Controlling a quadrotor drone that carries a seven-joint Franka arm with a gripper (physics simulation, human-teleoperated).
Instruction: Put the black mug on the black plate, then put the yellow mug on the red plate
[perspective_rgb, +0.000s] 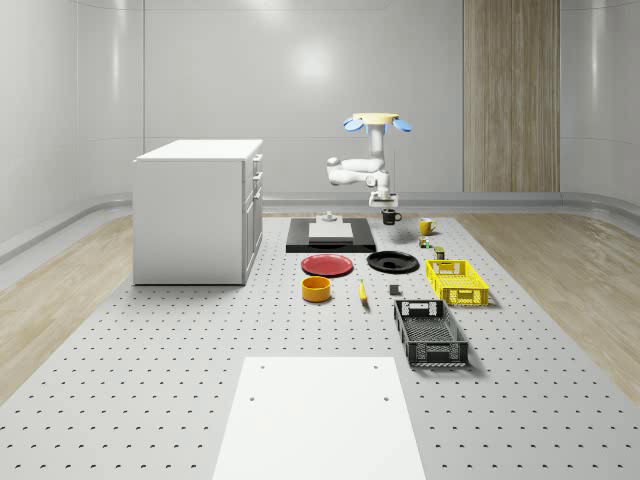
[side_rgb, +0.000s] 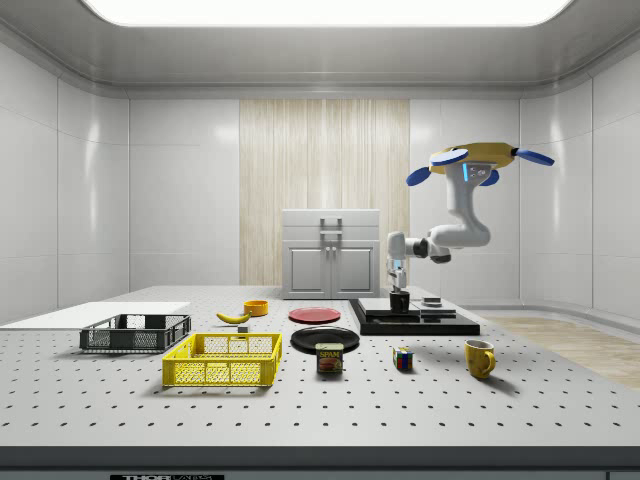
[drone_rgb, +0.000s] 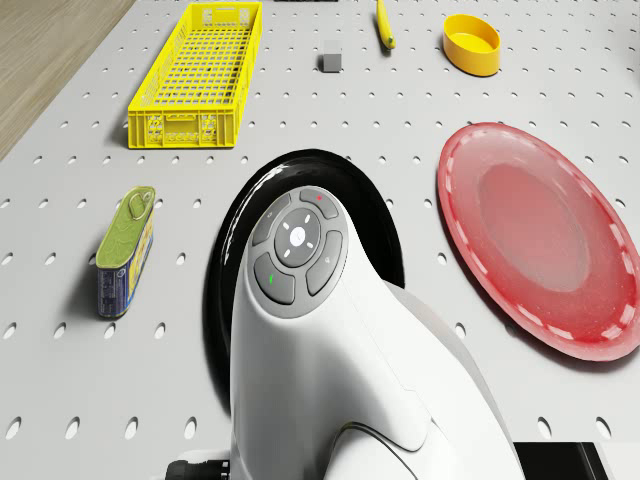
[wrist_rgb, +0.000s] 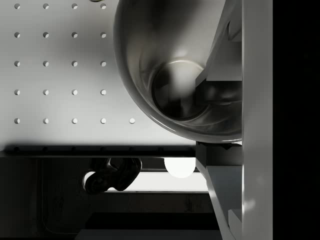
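The drone hovers above the far part of the table, its gripper pinching the black mug by the rim, held clear of the surface. The black plate lies just nearer (the red plate to its left), and the yellow mug stands right of the gripper.

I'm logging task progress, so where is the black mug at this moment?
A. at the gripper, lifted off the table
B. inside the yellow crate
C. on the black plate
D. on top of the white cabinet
A: in the whole-scene view the black mug hangs at the gripper, above the table, while the black plate is bare.
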